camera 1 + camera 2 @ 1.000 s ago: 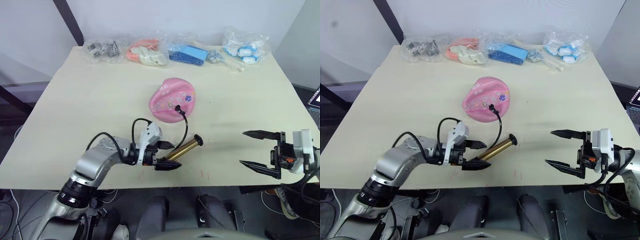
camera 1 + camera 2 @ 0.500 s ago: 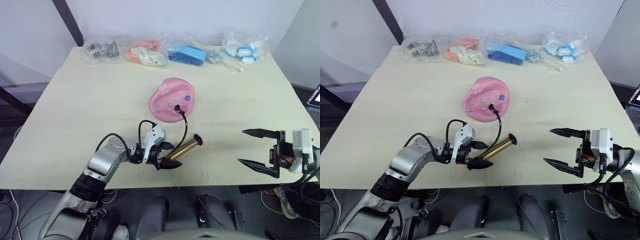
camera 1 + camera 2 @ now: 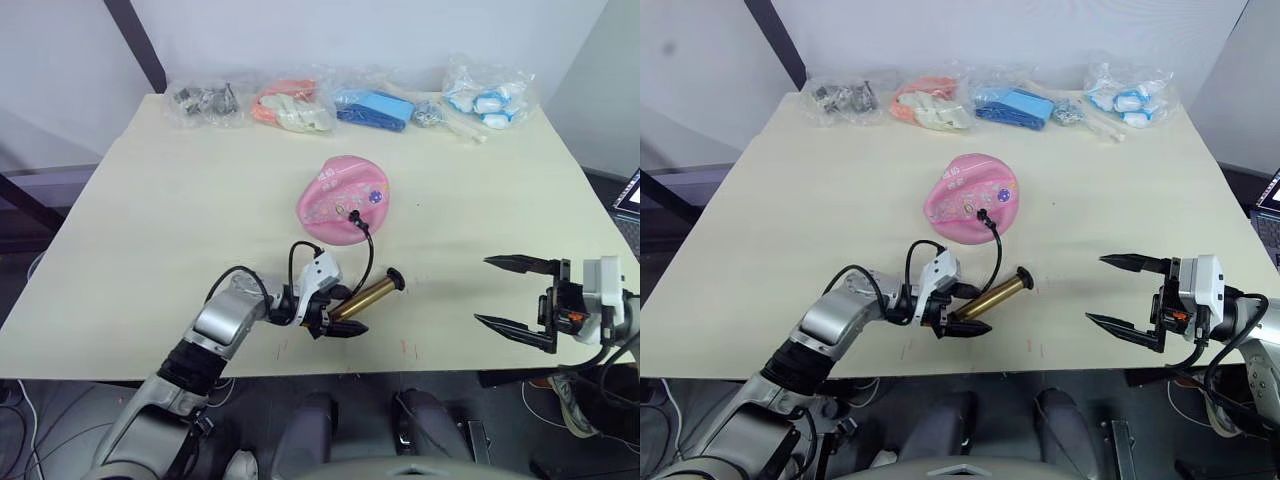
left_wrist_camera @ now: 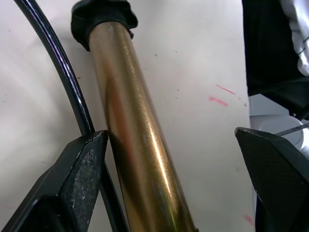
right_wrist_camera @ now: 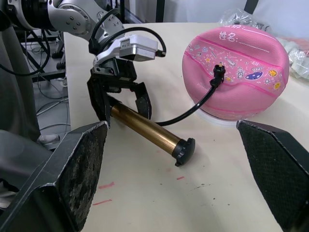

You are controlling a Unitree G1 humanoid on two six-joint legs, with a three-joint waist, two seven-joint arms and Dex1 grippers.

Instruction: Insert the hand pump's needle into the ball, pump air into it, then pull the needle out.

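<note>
Worktop: a pale cream rectangular worktop (image 3: 180, 200) carries all items.
Ball: a pink rubber ball with darker seams and small cartoon prints (image 3: 335, 205) sits near the worktop's middle, looking slack and partly flattened.
Needle: the small black fitting of the needle (image 5: 218, 72) stands in the ball's surface on the side facing the robot; the metal pin itself cannot be made out.
Hose: a thin black hose (image 3: 371, 258) curves down from that fitting towards the pump.
Hand pump: a slim bronze-gold metal cylinder with black end caps (image 3: 366, 294) lies flat on the worktop, just in front of the ball and apart from it, one black cap pointing to the robot's right.
Left end effector: the left end effector (image 3: 343, 309) is at the pump's near end, its two black fingers spread to either side of the cylinder. In the left wrist view one finger (image 4: 79, 166) touches the barrel while the other (image 4: 275, 169) stands well clear, so the barrel is not pinched.
Right end effector: the right end effector (image 3: 512, 294) hovers near the worktop's front right edge, fingers spread wide, holding nothing, well apart from the pump.
Background: clear plastic bags of small parts (image 3: 300, 104) lie in a row along the far edge.
</note>
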